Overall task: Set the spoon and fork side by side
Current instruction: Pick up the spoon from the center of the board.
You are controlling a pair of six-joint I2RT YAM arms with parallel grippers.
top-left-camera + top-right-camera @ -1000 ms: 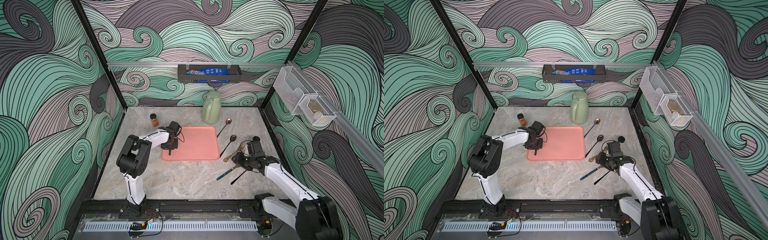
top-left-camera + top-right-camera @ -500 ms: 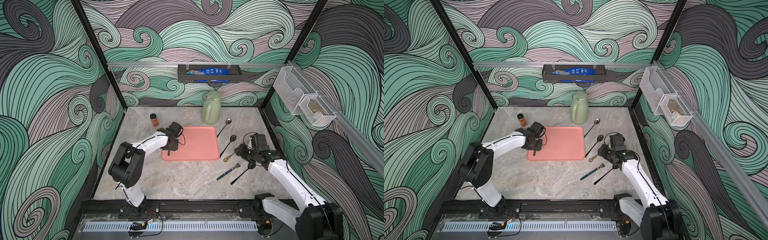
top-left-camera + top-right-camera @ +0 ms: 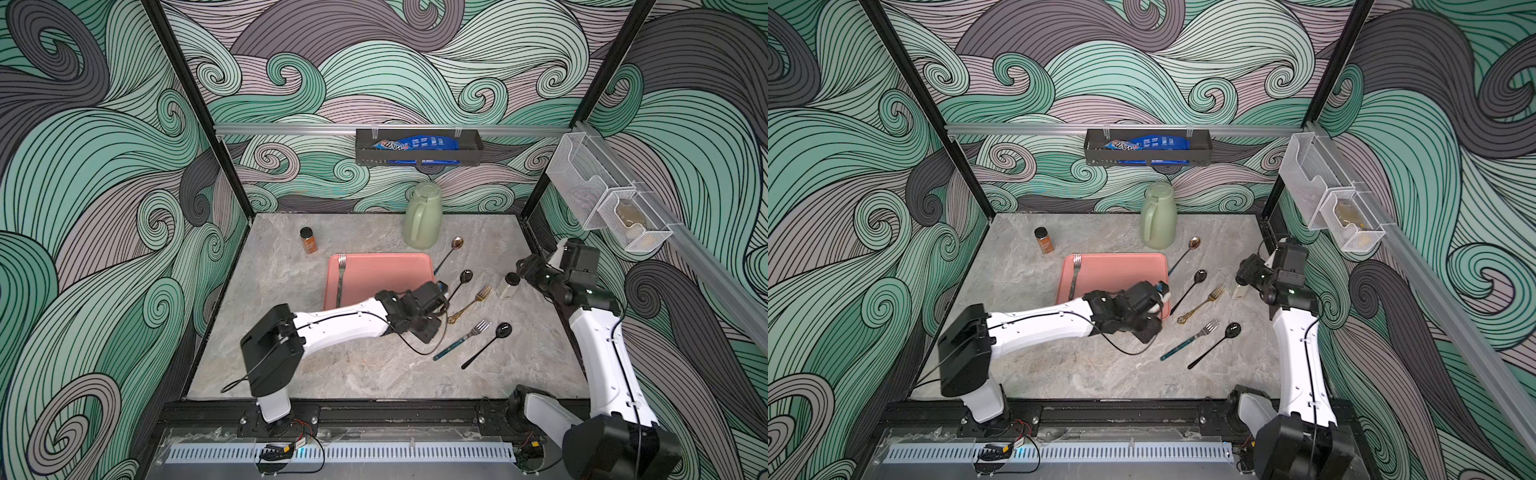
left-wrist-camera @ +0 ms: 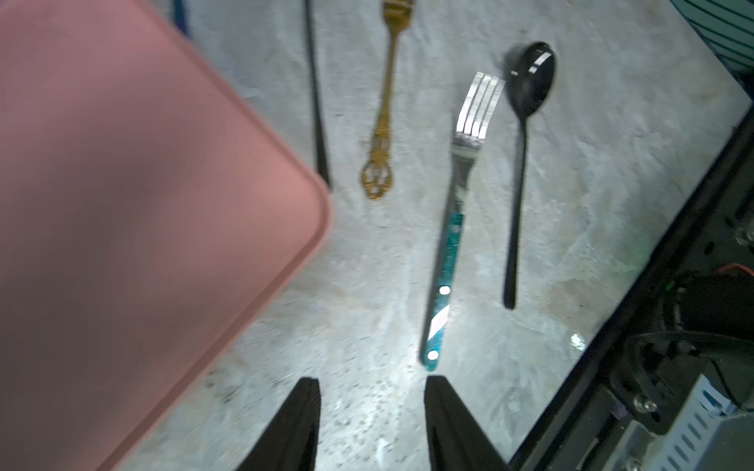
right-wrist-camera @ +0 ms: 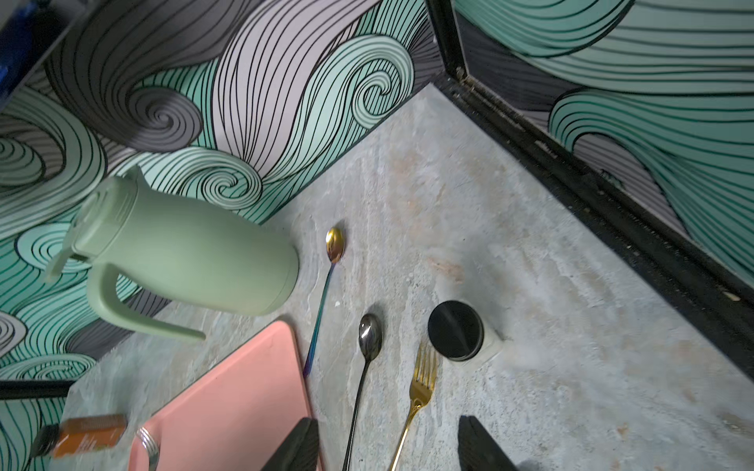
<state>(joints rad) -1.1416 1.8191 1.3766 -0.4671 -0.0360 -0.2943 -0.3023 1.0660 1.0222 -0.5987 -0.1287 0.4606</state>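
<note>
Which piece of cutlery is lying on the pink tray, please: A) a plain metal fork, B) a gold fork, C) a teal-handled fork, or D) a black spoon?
A: only a plain metal fork lies on the pink tray, close to one edge.

Pink tray (image 3: 382, 274), gold fork (image 3: 469, 305), black spoon (image 3: 484, 348), green jug (image 3: 422, 216).
</note>
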